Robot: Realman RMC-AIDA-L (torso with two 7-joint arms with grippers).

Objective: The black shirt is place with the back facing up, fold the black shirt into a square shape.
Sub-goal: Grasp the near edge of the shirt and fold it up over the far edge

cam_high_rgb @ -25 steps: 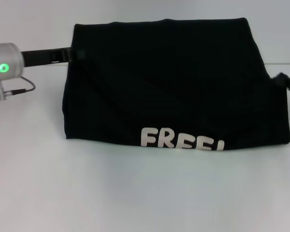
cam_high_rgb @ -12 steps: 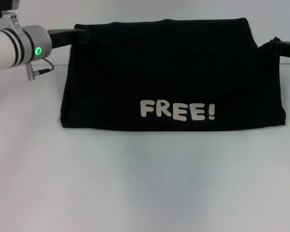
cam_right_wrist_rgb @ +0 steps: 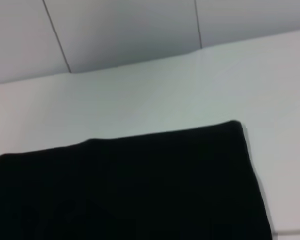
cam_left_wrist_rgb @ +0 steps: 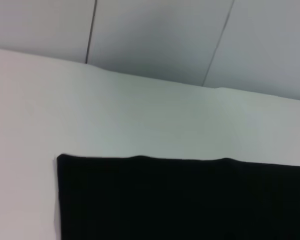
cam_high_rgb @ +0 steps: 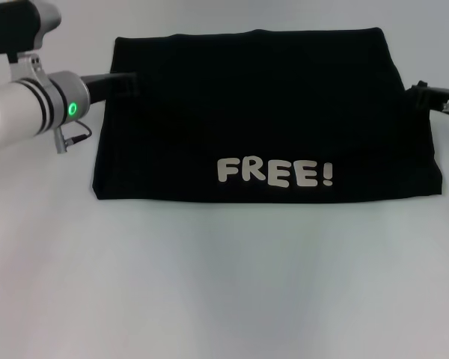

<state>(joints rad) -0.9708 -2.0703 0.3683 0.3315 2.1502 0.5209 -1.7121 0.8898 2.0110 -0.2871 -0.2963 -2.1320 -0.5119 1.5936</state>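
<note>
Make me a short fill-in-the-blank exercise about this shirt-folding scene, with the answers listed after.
1. The white lettering on the black shirt reads ____.
2. The lettering sits near the shirt's ____ edge in the head view.
3. The left gripper is at the shirt's ____ side.
4. The shirt lies on a ____ table.

Answers: FREE!; near (bottom); left; white

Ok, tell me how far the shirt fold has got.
Done: the black shirt lies folded flat on the white table, lettering up, a wide rectangle. In hand: the left gripper and right gripper sit at its two side edges. Left: folding the width in to make a square.
</note>
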